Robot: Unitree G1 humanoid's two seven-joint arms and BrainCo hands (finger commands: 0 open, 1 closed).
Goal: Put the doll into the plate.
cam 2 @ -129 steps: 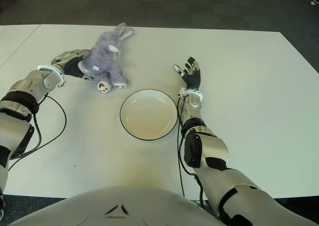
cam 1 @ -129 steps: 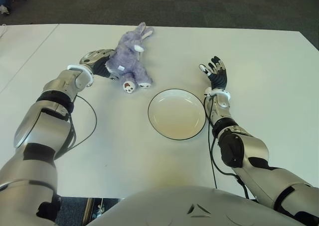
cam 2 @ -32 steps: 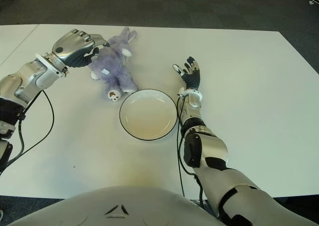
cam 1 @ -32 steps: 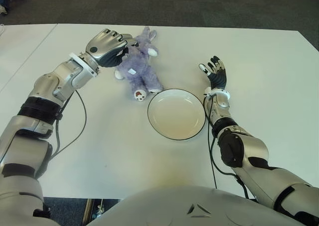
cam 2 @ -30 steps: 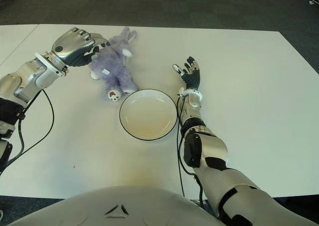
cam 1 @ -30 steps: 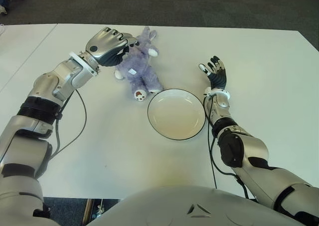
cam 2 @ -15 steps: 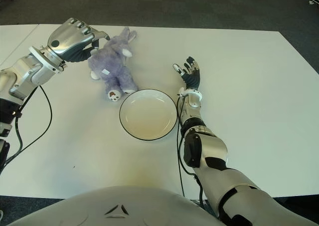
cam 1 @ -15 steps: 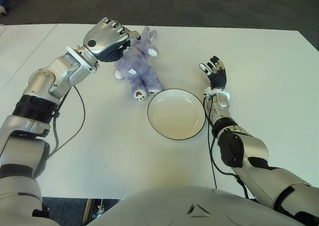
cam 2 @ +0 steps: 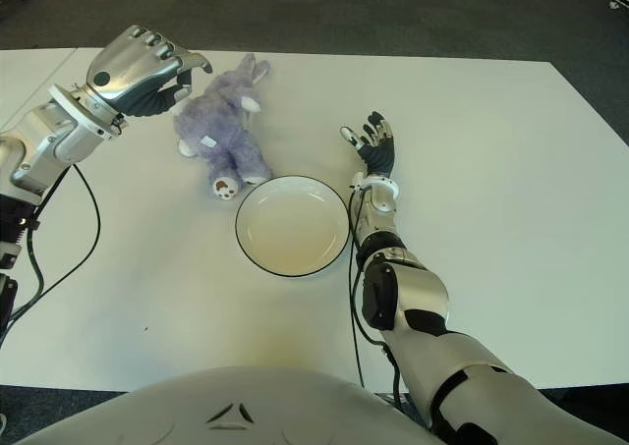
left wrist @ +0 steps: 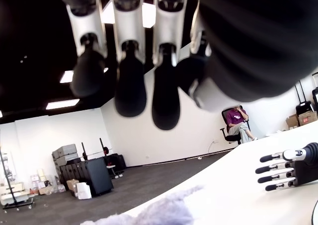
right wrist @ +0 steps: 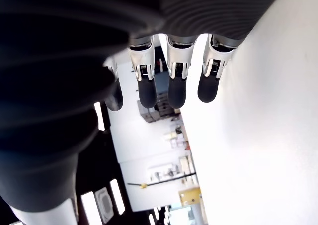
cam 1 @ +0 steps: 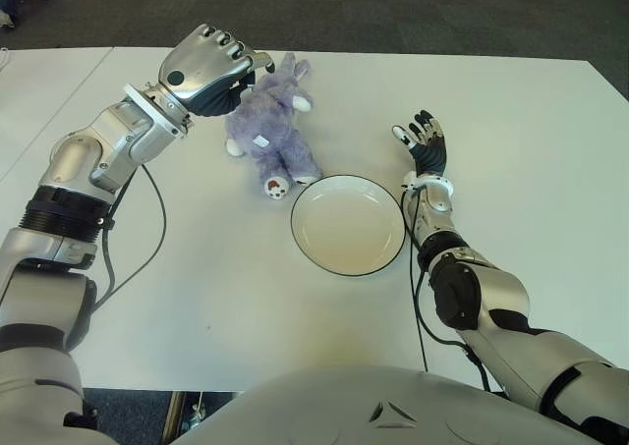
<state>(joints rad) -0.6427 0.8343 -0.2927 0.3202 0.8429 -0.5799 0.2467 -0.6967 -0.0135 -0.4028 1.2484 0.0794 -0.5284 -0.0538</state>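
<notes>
Up in the upper left of the eye views, the left hand (cam 1: 204, 72) hovers with its fingers (left wrist: 130, 81) curled nearly closed, gripping nothing; its wrist view shows only purple fur below them. Just beside those fingertips lies the doll (cam 1: 267, 128) (a purple plush rabbit, feet toward the plate), flat on the white table (cam 1: 531, 150). Toward centre frame sits the plate (cam 1: 348, 223), holding nothing. Right of it the right hand (cam 1: 424, 144) shows, fingers spread.
</notes>
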